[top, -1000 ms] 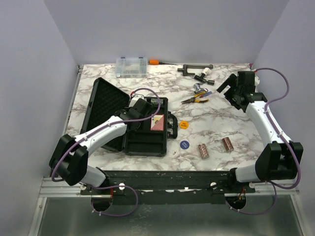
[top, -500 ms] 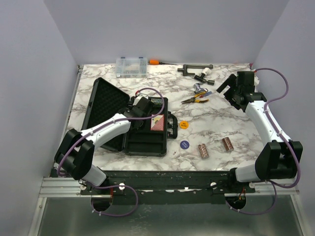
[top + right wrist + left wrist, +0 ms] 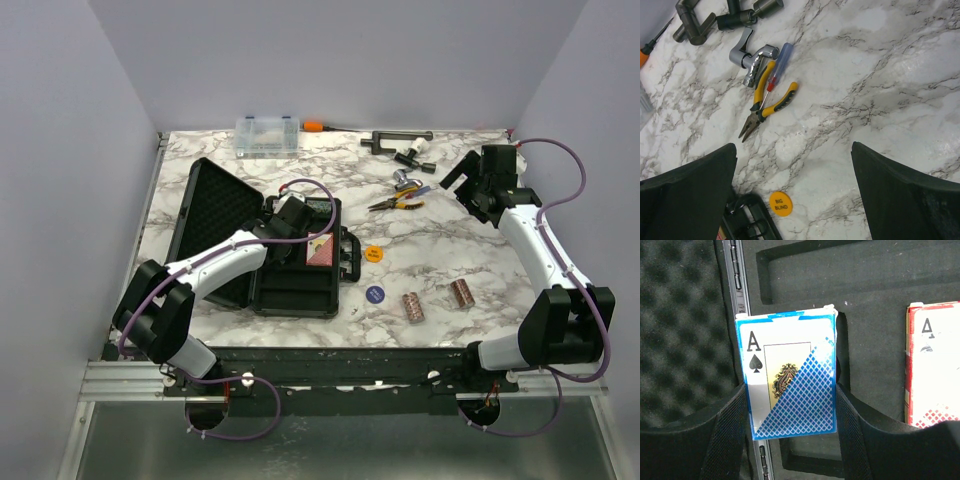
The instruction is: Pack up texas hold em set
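**Left hand** point(image 3: 790, 410): grasping the blue card deck point(image 3: 790, 355) across its two long sides, ace face showing, fingers point(image 3: 727, 435) pressing both edges.
**Blue card deck:** hanging over the foam base of the open case point(image 3: 685, 315), just beside the hinge. Whether it is seated cannot be told.
**Handling, as judged:** light, stiff as a block, with a glossy carton likely to slip under a loose pinch, so the side grip is suiting it.
**Red card deck** point(image 3: 932, 365): lying in the base alongside.
**Case:** sitting toward the left near corner of the tabletop point(image 3: 470, 240).
**Right hand** point(image 3: 795, 180): spread wide, holding nothing, hanging toward the right far corner.
**Waiting outside the case, toward the near edge:** orange disc point(image 3: 373, 253), blue disc point(image 3: 375, 294), chip roll point(image 3: 411, 306), second chip roll point(image 3: 461, 292). The rolls are probably heavier and prone to rolling.
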Robot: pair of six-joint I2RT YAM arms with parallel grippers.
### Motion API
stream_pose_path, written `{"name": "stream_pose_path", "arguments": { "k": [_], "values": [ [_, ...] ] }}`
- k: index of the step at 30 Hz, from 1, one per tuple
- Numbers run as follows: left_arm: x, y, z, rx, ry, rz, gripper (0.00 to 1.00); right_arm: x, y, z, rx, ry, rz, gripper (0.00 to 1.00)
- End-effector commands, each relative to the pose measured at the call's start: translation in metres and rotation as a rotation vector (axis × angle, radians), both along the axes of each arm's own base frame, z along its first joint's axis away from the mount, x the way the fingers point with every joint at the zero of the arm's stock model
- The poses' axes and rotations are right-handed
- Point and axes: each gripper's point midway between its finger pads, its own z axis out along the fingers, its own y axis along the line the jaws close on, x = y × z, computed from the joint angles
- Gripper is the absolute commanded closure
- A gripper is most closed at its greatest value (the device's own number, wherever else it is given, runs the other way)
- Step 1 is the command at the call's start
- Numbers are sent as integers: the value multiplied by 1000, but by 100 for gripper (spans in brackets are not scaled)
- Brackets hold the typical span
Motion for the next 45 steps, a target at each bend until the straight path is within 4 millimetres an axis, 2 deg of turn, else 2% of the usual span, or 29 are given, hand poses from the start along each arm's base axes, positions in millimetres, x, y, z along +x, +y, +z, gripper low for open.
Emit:
{"name": "stream_pose_path", "arguments": {
  "k": [1, 9, 22, 30, 36, 45],
  "values": [
    [8, -13, 15, -62, -34, -29, 66, 1, 0, -9, -4, 18, 13, 0],
    [0, -13, 12, -71, 2, -44, 66, 0, -4, -9, -21, 17, -4, 0],
    [2, -17, 10, -59, 44, -36, 66, 1, -4, -11, -22, 24, -4, 0],
    [3, -1, 6, 9, 40, 24, 66, 1, -5, -11, -21, 22, -4, 0],
    [3, 2, 2, 19, 48, 38, 66, 1, -4, -11, -21, 22, 0, 0],
    [4, 18, 11, 31, 18, 109, 66, 0, -4, -12, -22, 25, 0, 0]
  ]
}}
